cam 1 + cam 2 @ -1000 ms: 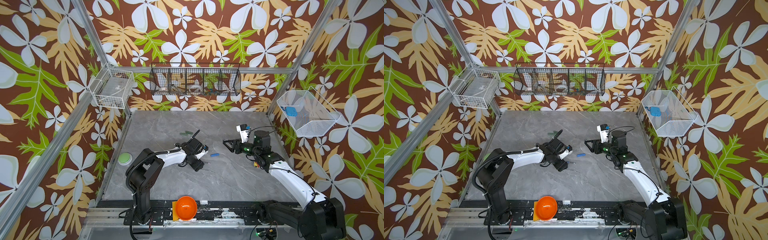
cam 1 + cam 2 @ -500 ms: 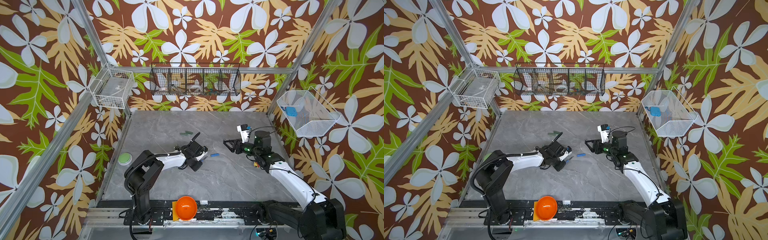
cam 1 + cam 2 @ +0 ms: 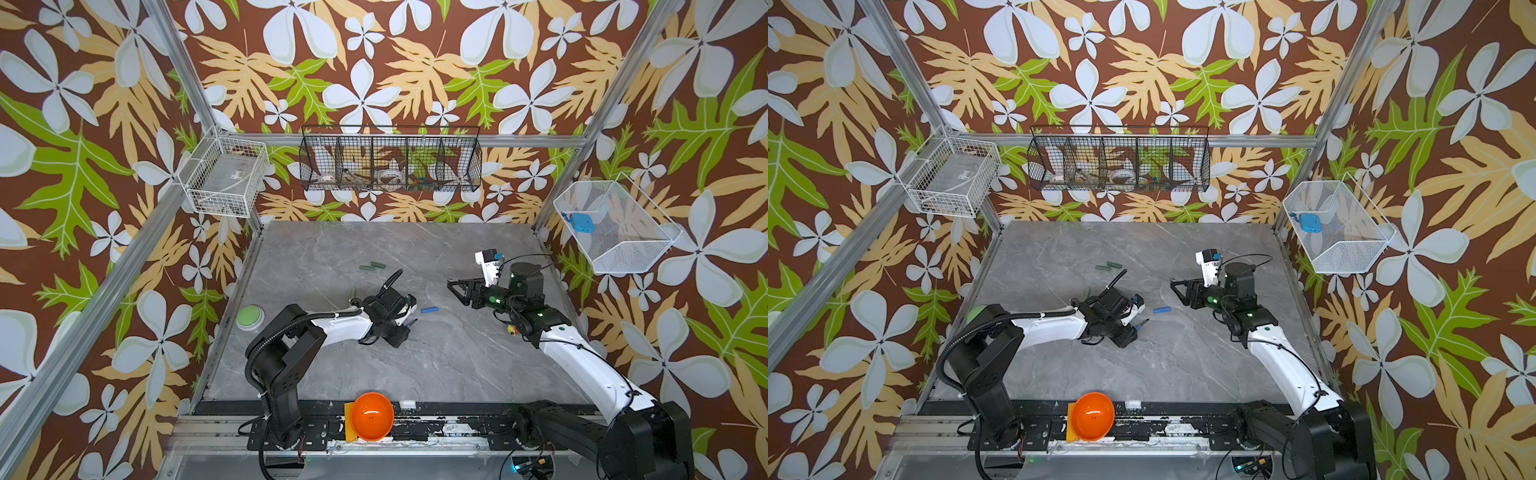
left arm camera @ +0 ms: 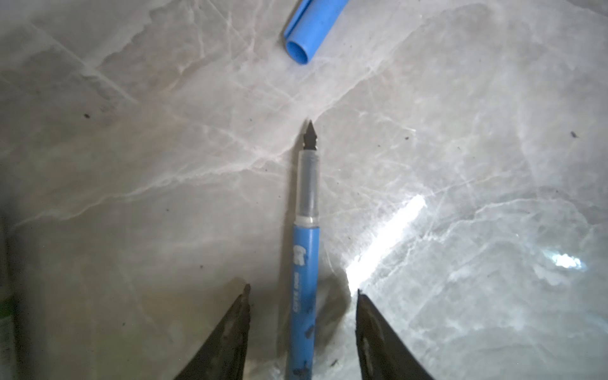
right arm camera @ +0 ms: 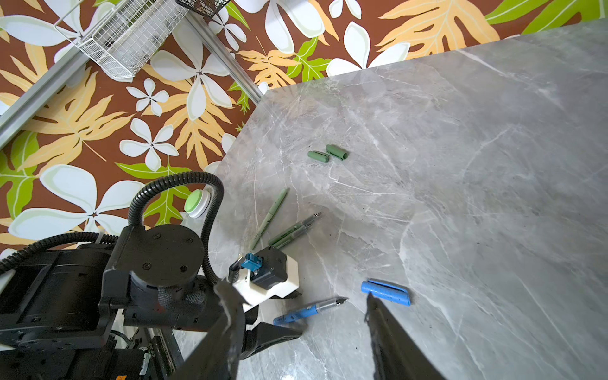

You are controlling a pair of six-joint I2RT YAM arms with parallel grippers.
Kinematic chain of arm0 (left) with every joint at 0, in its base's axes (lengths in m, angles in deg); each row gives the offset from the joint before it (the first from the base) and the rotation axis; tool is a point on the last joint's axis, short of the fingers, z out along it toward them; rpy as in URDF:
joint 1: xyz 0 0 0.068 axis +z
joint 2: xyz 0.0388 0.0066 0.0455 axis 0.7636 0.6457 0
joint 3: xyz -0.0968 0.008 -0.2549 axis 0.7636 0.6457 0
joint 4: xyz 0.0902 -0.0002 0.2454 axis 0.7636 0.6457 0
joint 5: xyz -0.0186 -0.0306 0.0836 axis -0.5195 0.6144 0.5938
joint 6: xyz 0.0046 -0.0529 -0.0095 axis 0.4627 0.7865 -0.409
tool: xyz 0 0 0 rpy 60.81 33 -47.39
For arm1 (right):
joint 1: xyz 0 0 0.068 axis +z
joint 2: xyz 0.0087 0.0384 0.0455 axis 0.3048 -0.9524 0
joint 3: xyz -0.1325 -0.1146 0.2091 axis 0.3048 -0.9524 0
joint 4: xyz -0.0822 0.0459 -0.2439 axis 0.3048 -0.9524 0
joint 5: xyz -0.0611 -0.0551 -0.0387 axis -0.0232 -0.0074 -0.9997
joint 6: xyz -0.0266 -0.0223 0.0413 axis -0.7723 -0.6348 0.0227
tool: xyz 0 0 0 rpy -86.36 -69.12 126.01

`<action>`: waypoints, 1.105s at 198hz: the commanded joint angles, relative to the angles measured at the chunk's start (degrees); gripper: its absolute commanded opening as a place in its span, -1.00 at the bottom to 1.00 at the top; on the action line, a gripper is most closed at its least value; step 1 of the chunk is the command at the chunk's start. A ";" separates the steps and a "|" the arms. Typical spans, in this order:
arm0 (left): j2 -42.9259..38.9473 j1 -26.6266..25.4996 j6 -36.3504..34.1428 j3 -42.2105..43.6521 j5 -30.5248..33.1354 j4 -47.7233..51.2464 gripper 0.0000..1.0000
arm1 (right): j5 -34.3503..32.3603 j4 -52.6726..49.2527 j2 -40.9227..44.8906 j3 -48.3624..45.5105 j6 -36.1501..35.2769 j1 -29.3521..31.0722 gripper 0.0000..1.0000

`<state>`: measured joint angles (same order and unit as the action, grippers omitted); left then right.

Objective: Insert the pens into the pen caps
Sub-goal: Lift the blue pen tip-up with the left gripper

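Observation:
A blue pen [image 4: 304, 250] lies flat on the grey table between the fingers of my left gripper [image 4: 302, 289]. The jaws stand open with a gap on each side of the pen. Its nib points at the blue pen cap [image 4: 311, 29], which lies a short way beyond; both top views show this cap [image 3: 429, 309]. Two dark green pen caps [image 3: 372, 266] lie side by side farther back. Three green pens [image 5: 289, 230] lie behind the left arm. My right gripper [image 3: 459, 293] hovers open and empty, to the right of the blue cap [image 5: 386, 292].
A green push button [image 3: 250, 318] sits at the table's left edge. An orange bowl [image 3: 372, 415] stands on the front rail. Wire baskets hang on the back wall [image 3: 390, 160], on the left post [image 3: 226, 180] and on the right wall [image 3: 615, 228].
My left gripper's jaws, wider open a moment ago, have partly closed, and the blue pen lies loose between them. The left wrist has shifted slightly. The right arm has not moved.

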<state>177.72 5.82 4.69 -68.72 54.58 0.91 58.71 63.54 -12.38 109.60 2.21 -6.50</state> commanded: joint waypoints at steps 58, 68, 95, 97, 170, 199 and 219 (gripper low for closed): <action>0.35 -1.26 1.55 1.82 1.65 2.90 -0.42 | -1.37 -0.73 1.20 -0.13 0.42 -0.07 0.17; 0.39 -2.18 1.64 1.80 2.92 2.90 -0.39 | -1.59 -0.92 1.62 -0.21 0.42 -0.04 0.17; 0.74 -2.97 2.51 1.68 4.67 3.33 -0.32 | -1.78 -1.37 2.75 -0.84 0.29 -0.08 0.17; 0.75 -2.97 2.58 1.64 4.73 3.34 -0.32 | -1.79 -1.41 2.86 -0.92 0.32 -0.08 0.17; 1.37 -3.72 3.40 2.26 6.27 2.30 -0.96 | -2.81 -7.06 4.72 -0.22 -0.66 -0.08 0.19; -0.48 -3.67 4.16 2.10 5.23 -0.30 -1.00 | -3.00 -13.23 3.28 1.18 -0.01 -0.08 0.20; -1.56 -3.51 5.44 0.25 3.64 -2.01 -1.00 | -3.19 -11.22 2.83 -1.57 3.87 0.46 0.19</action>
<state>177.11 2.28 8.30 -67.11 61.23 -2.19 56.06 53.63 -9.15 110.10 2.43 -6.52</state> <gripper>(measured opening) 0.106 0.598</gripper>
